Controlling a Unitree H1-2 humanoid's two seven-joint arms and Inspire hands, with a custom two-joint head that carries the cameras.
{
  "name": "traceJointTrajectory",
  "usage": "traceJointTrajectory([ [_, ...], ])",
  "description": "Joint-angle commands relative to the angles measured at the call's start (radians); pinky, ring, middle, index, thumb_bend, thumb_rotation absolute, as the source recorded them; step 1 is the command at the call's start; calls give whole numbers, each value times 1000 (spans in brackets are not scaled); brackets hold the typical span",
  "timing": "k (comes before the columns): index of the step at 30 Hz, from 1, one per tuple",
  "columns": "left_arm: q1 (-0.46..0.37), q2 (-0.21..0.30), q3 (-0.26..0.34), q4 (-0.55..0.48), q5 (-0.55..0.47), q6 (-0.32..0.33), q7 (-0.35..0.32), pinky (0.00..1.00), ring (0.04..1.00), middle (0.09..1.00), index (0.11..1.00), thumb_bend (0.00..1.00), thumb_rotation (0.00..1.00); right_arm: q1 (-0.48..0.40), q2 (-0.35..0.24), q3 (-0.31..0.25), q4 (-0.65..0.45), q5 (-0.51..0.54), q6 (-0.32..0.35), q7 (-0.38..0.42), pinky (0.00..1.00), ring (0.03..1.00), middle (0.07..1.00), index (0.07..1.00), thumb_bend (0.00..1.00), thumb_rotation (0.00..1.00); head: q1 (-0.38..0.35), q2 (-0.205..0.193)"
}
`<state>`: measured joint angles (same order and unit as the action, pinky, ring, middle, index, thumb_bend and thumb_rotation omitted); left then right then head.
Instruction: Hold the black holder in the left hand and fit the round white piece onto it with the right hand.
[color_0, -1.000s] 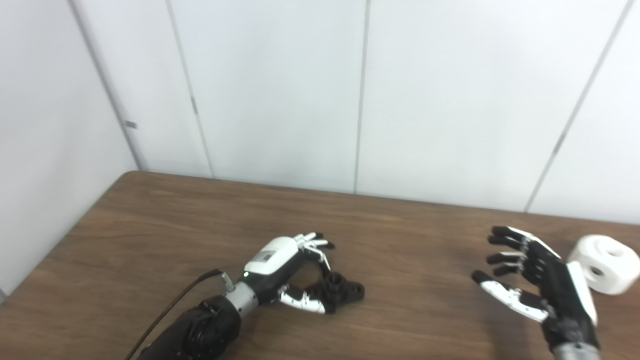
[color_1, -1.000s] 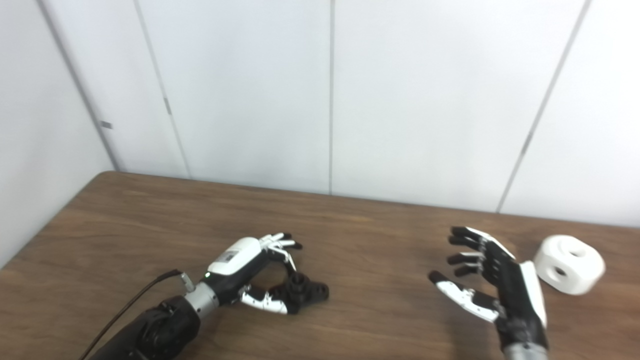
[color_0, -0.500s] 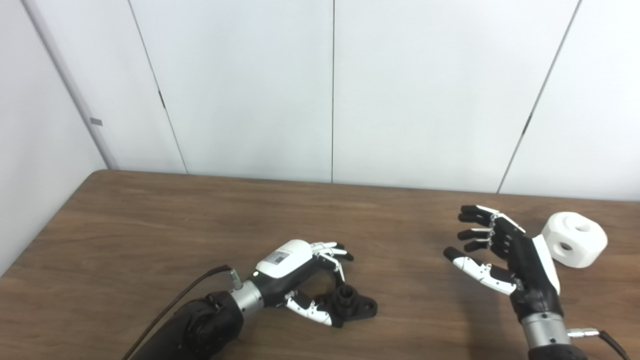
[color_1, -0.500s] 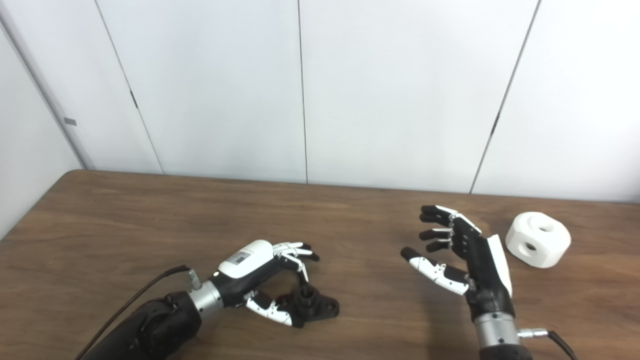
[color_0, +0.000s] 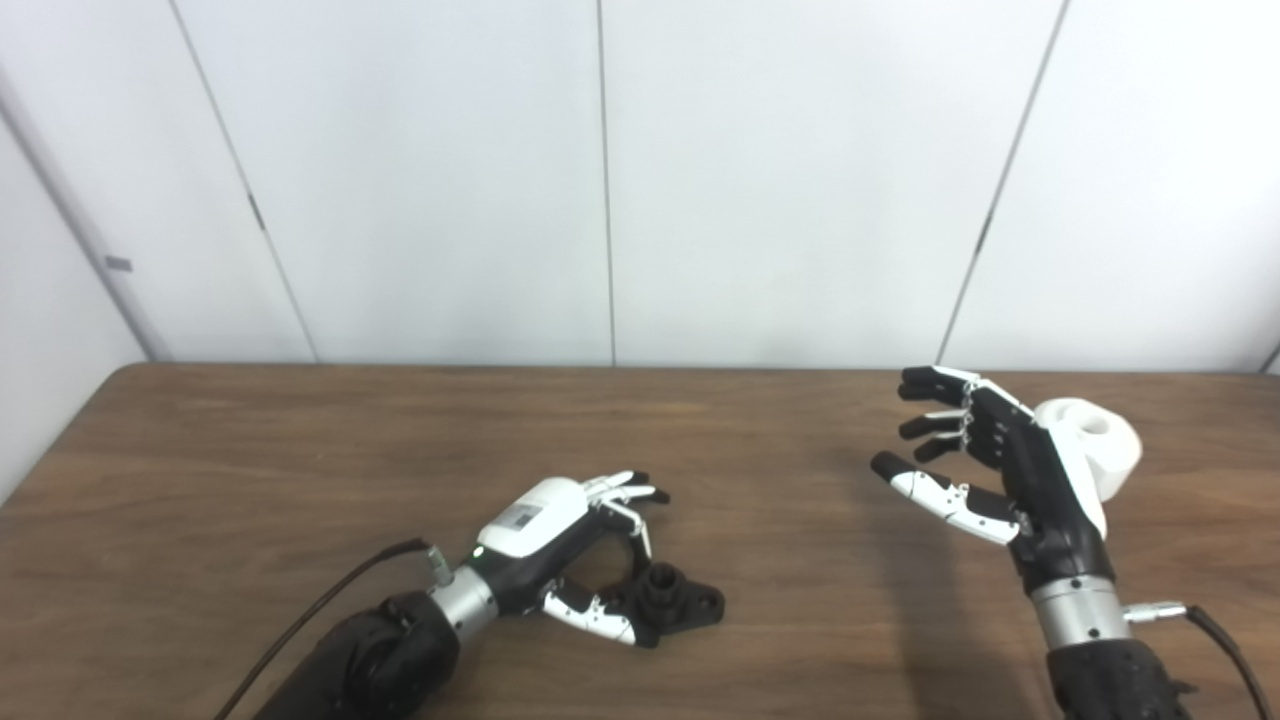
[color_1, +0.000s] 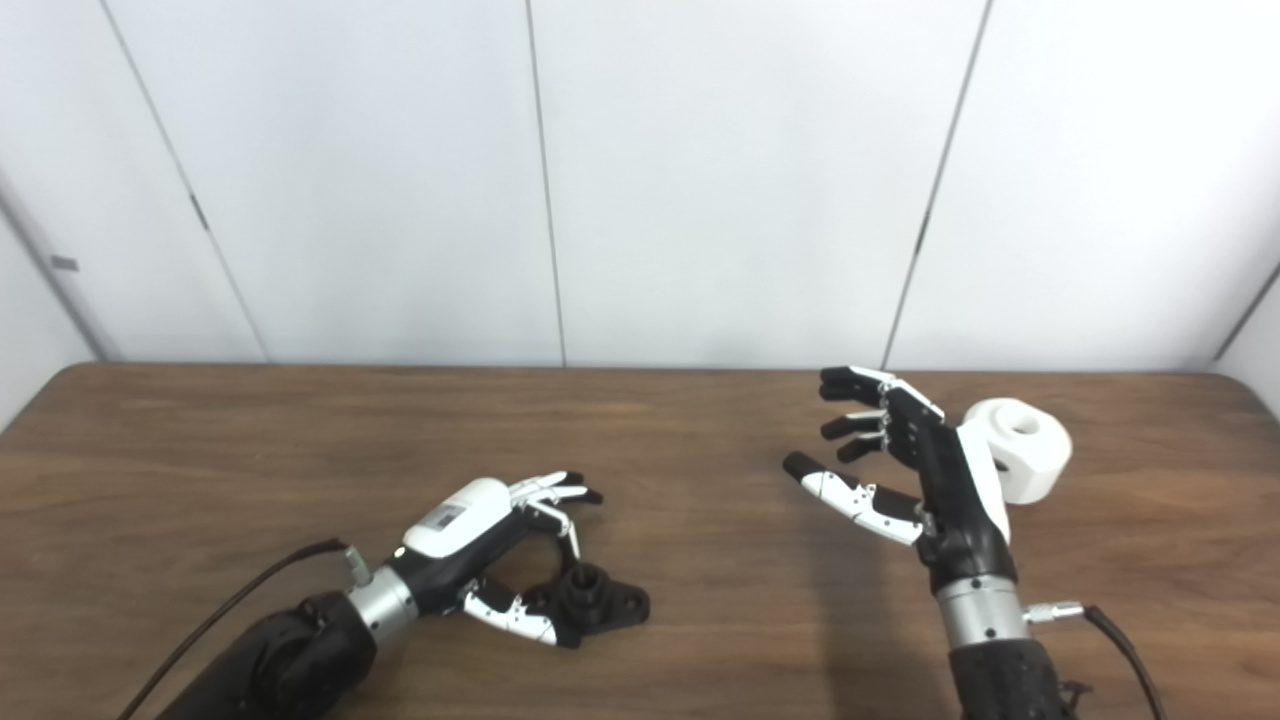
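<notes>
The black holder lies flat on the brown table, a short round post standing up from its middle. My left hand arches over its left end, index finger and thumb closed on it. The round white piece, with a hole in its top, rests on the table at the right. My right hand hangs open above the table just left of the white piece and partly hides it. In the right eye view the same white piece shows beside my right hand.
White wall panels stand right behind the table's far edge. A black cable trails along the left forearm, and another cable leaves the right wrist. Bare wood lies between the two hands.
The camera has swung to the right, shifting the whole picture. My right hand has moved farther back and now overlaps the white piece. The left hand stays over the black holder.
</notes>
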<state>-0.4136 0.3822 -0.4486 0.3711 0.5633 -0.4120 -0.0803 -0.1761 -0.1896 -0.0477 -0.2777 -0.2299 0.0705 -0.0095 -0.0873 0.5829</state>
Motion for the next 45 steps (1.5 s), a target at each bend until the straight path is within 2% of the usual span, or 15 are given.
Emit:
traceJointTrajectory([
  [1, 40, 6, -28, 62, 51, 75, -62, 975, 982, 900, 484, 523, 53, -44, -20, -12, -47, 8, -8, 9, 505, 605, 719, 713, 512, 313, -1, 0],
  [5, 41, 12, -27, 71, 41, 72, -64, 986, 983, 903, 484, 523, 52, -80, -77, -36, -54, 13, 5, 28, 499, 597, 713, 716, 534, 294, -102, -27],
  [6, 40, 16, -27, 78, 40, 63, -59, 985, 982, 903, 484, 523, 52, -93, -99, -42, -53, 0, 11, 33, 500, 601, 714, 718, 550, 303, -152, -37],
  [8, 39, 26, -25, 92, 38, 42, -46, 961, 970, 889, 484, 523, 51, -118, -145, -46, -58, -70, 34, 37, 507, 626, 730, 720, 628, 351, -217, -58],
  [10, 39, 34, -20, 103, 28, 16, -33, 955, 963, 883, 484, 522, 50, -137, -188, -43, -69, -145, 69, 45, 509, 636, 740, 726, 648, 355, -273, -76],
  [13, 45, 50, -17, 92, 24, 14, -40, 945, 954, 881, 485, 521, 47, -154, -245, -35, -99, -250, 138, 65, 524, 662, 761, 747, 678, 305, -342, -103],
  [16, 49, 56, -17, 83, 21, 14, -45, 923, 945, 879, 485, 521, 45, -159, -315, -33, -129, -366, 215, 108, 554, 701, 782, 767, 694, 332, -378, -117],
  [20, 45, 56, -20, 124, 19, -19, -23, 910, 940, 874, 485, 520, 45, -153, -408, -55, -150, -441, 293, 190, 647, 828, 864, 809, 709, 371, -410, -134],
  [26, 34, 57, -28, 167, 22, -48, -5, 913, 943, 883, 485, 521, 48, -130, -521, -98, -161, -464, 367, 285, 743, 938, 961, 838, 760, 404, -419, -136],
  [28, 31, 57, -35, 177, 23, -54, 6, 910, 943, 884, 485, 521, 48, -123, -548, -104, -162, -453, 375, 315, 754, 943, 968, 848, 772, 406, -420, -135],
  [31, 26, 60, -54, 186, 16, -57, 26, 909, 942, 879, 485, 522, 49, -109, -594, -104, -162, -427, 380, 378, 723, 926, 969, 872, 870, 467, -414, -133],
  [35, 29, 67, -57, 181, 6, -54, 21, 926, 943, 880, 485, 522, 50, -106, -615, -92, -140, -436, 395, 442, 741, 940, 985, 883, 963, 485, -406, -130],
  [39, 30, 74, -62, 188, -3, -57, 41, 932, 941, 880, 485, 522, 50, -116, -573, -122, -90, -473, 399, 491, 759, 958, 994, 891, 966, 455, -402, -128],
  [41, 31, 77, -66, 189, -8, -57, 46, 939, 941, 875, 485, 522, 50, -122, -557, -135, -56, -439, 399, 498, 779, 976, 999, 906, 962, 448, -402, -128],
  [45, 37, 87, -74, 184, -6, -57, 50, 924, 937, 874, 485, 522, 50, -130, -542, -143, -7, -404, 399, 516, 746, 970, 1000, 911, 998, 467, -400, -124],
])
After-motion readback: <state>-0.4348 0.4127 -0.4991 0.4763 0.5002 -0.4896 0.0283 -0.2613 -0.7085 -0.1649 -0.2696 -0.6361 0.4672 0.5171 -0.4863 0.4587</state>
